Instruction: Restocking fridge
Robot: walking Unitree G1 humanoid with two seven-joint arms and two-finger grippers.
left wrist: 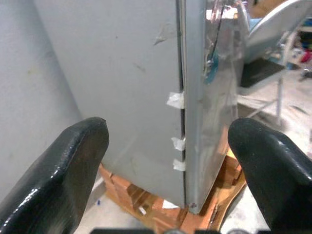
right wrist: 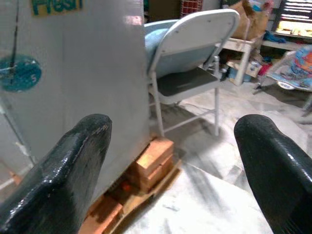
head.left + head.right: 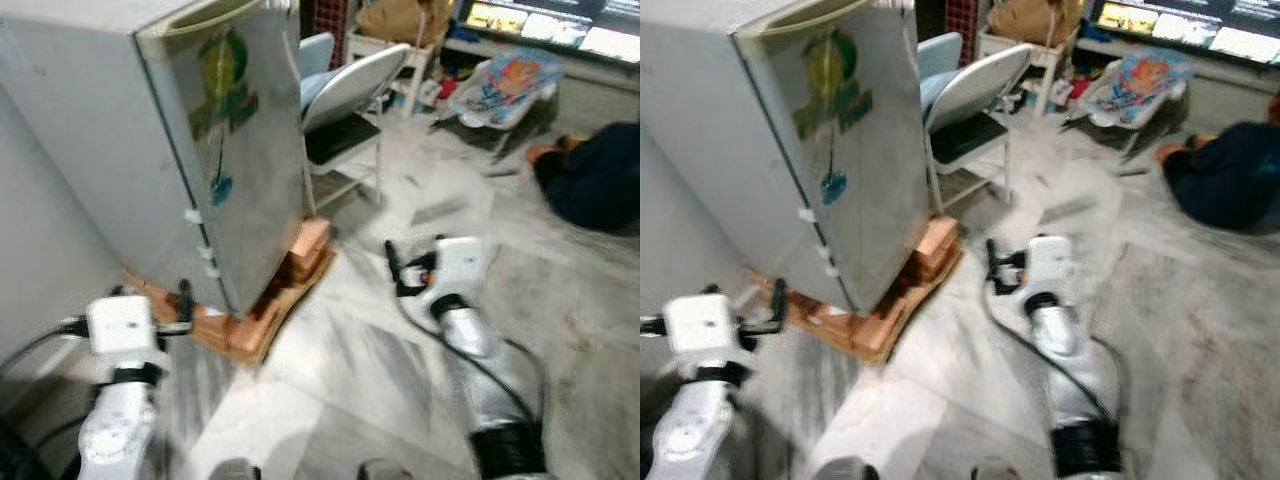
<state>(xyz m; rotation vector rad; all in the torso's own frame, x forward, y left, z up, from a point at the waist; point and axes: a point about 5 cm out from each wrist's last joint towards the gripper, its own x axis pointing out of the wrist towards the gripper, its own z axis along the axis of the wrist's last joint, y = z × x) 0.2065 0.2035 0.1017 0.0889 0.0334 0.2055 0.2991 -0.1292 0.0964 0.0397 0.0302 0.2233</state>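
Observation:
A grey fridge (image 3: 200, 140) stands on bricks (image 3: 300, 265) and a wooden board, door shut, with green and blue stickers on its front. My left gripper (image 3: 182, 303) is held low near the fridge's bottom corner, open and empty; in the left wrist view its fingers (image 1: 58, 170) frame the door seam (image 1: 181, 112) with bits of tape. My right gripper (image 3: 398, 268) hovers over the marble floor to the right of the fridge, open and empty; its fingers (image 2: 63, 170) frame the fridge front and a chair (image 2: 190, 58).
A grey folding chair (image 3: 345, 100) stands just right of the fridge. A baby bouncer (image 3: 505, 80) and cluttered shelves are at the back right. A person in dark clothes (image 3: 595, 175) sits on the floor at far right. A grey wall (image 3: 40, 260) lies left.

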